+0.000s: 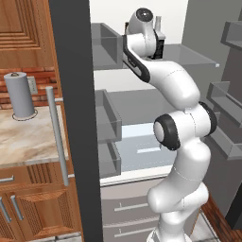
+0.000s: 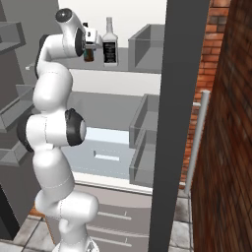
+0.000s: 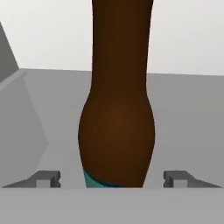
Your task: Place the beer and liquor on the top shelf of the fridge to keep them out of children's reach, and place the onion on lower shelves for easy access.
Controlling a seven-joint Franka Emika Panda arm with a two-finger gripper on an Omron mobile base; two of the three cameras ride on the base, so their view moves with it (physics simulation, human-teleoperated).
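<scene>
1. Pincer (image 3: 112,179) spread wide; both fingertips (image 3: 48,178) stand clear of the glass on either side.
2. Beer (image 3: 117,113) sits upright between the tips, on the top shelf (image 3: 188,113) of the fridge (image 2: 179,98).
3. Liquor (image 2: 110,47) stands just beside it on that pane.

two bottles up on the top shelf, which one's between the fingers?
The beer, the slim dark brown bottle, stands between the open gripper fingertips. The liquor, clear with a black label, stands apart, beside the hand on the top shelf.
</scene>
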